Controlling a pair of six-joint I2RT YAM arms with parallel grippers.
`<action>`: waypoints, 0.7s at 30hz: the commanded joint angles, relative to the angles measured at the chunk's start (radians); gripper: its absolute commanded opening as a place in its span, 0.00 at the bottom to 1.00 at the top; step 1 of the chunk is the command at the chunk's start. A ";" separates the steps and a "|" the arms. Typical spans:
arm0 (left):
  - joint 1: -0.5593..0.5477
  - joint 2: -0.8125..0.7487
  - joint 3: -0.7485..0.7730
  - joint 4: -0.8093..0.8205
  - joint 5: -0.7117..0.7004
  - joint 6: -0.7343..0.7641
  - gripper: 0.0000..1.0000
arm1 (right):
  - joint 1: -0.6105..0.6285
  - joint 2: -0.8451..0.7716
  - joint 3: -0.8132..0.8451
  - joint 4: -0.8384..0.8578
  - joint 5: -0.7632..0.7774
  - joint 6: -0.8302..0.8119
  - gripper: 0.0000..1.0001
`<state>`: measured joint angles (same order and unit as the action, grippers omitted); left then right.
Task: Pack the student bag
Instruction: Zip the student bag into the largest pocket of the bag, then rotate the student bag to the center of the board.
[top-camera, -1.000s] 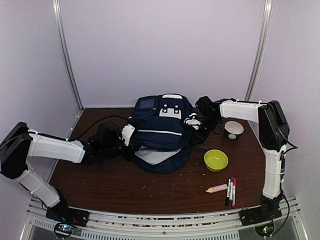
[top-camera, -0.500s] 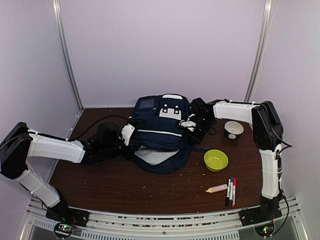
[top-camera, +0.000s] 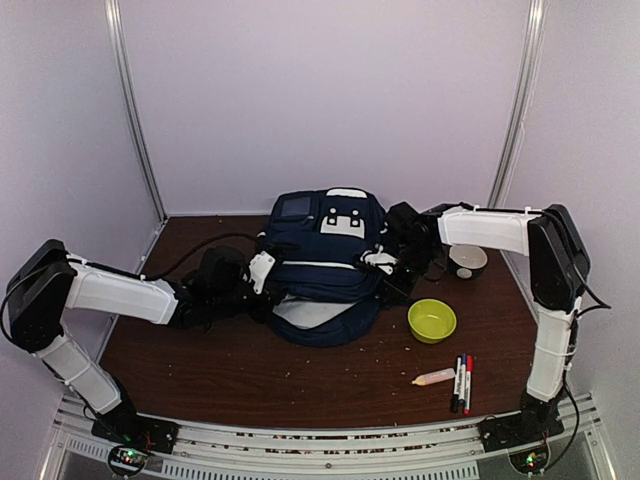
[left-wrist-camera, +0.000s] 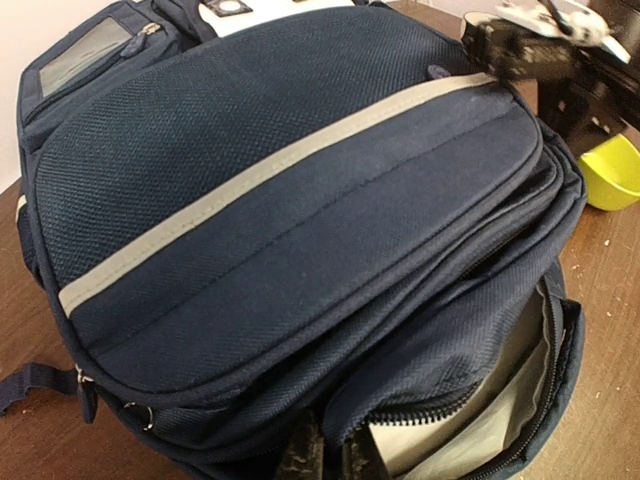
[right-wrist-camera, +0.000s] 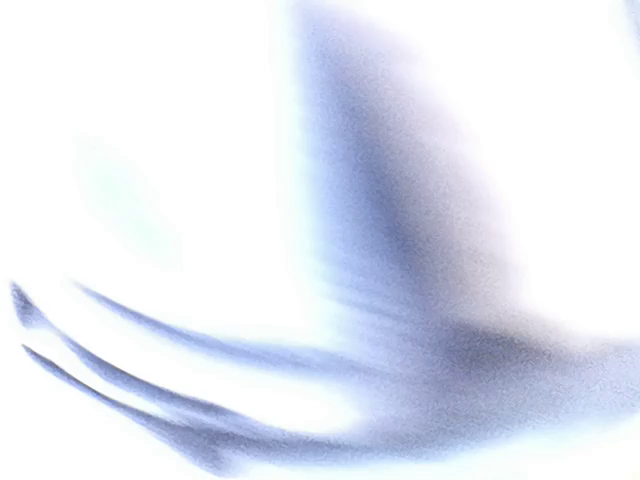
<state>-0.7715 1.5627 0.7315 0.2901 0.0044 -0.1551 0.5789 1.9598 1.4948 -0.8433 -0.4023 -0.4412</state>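
Lengthwise, the student bag (top-camera: 320, 268) runs near-to-far, white-patched end farthest away.

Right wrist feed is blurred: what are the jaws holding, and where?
Left gripper: student bag, pinched at the rim of its open compartment. Right gripper: shut at the bag's right side; hold cannot be told.

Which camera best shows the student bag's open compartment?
Left wrist: the student bag fills it, its unzipped mouth and grey lining close up. Top external shows that small; right wrist is only blur.
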 joint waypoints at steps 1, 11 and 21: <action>0.006 0.021 0.032 0.038 0.012 0.001 0.01 | 0.112 -0.026 -0.019 -0.050 -0.154 0.027 0.00; -0.015 -0.136 -0.107 0.035 -0.092 -0.056 0.39 | 0.294 -0.032 0.016 0.002 -0.337 0.101 0.00; -0.027 -0.406 -0.257 -0.108 -0.181 -0.169 0.54 | 0.398 0.132 0.245 0.168 -0.397 0.346 0.00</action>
<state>-0.7902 1.2259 0.5133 0.2138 -0.1436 -0.2584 0.9466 2.0315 1.6478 -0.7692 -0.6743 -0.2352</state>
